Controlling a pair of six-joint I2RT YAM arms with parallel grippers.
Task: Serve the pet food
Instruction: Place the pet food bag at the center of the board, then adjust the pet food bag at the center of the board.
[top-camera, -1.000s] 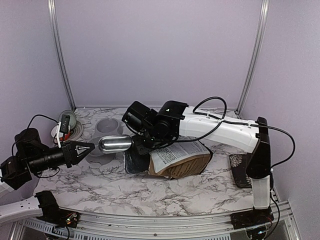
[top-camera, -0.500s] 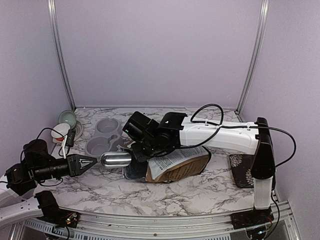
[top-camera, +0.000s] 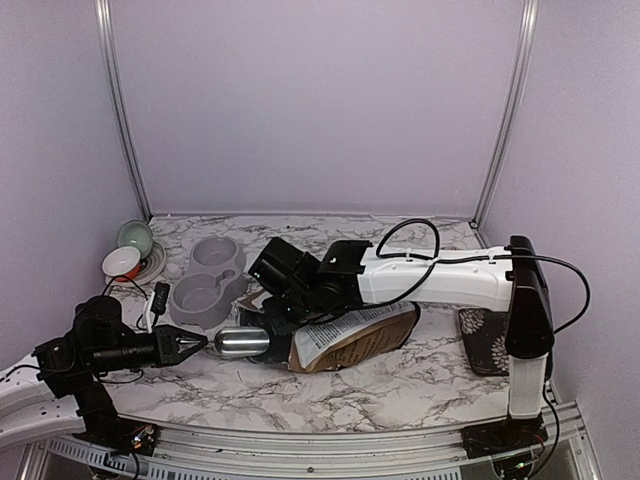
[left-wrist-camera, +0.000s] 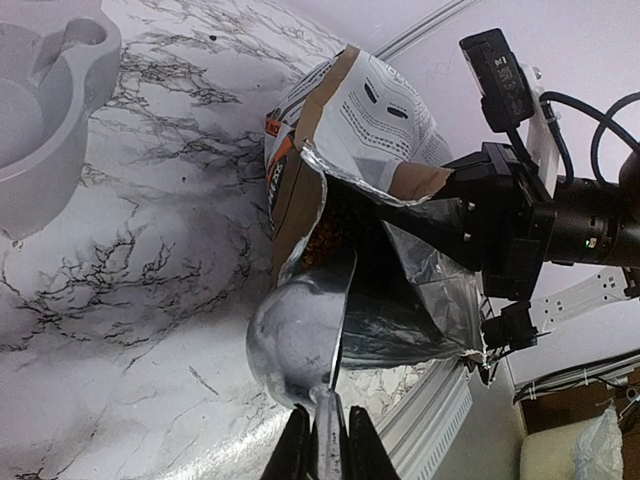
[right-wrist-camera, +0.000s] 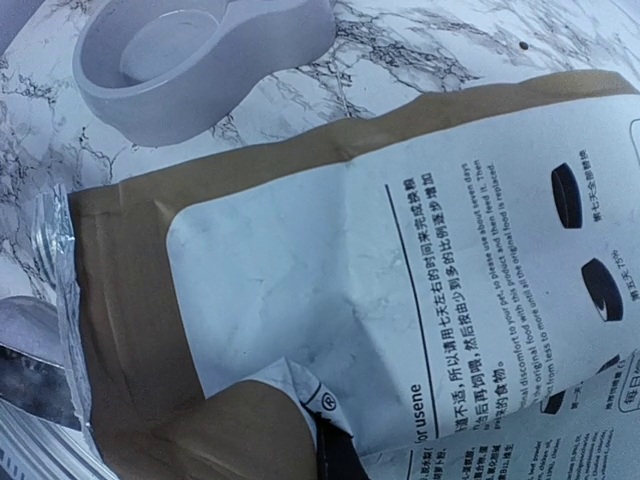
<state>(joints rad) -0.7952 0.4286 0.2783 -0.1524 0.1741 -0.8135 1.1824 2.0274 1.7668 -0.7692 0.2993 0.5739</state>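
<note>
Only the left wrist view is showing the pet food (left-wrist-camera: 322, 238): reddish-brown pellets lying inside the bag's (left-wrist-camera: 375, 110) foil-lined mouth, just past the scoop (left-wrist-camera: 298, 335). The left arm is reaching low over the desk (top-camera: 300, 395) toward the bag, with the left pincer (left-wrist-camera: 322, 455) clenching the scoop's handle. The right arm is stretching across the bag, its right pincer (top-camera: 265, 305) pinching the bag's lip.

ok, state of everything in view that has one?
bag: on its side, mouth open.
kibble: inside the bag, none served yet.
scoop: bowl at the bag mouth, fill hidden.
feeder: upright, both wells look empty.
left tool: shut on the scoop handle.
right tool: shut on the bag's mouth edge.
</note>
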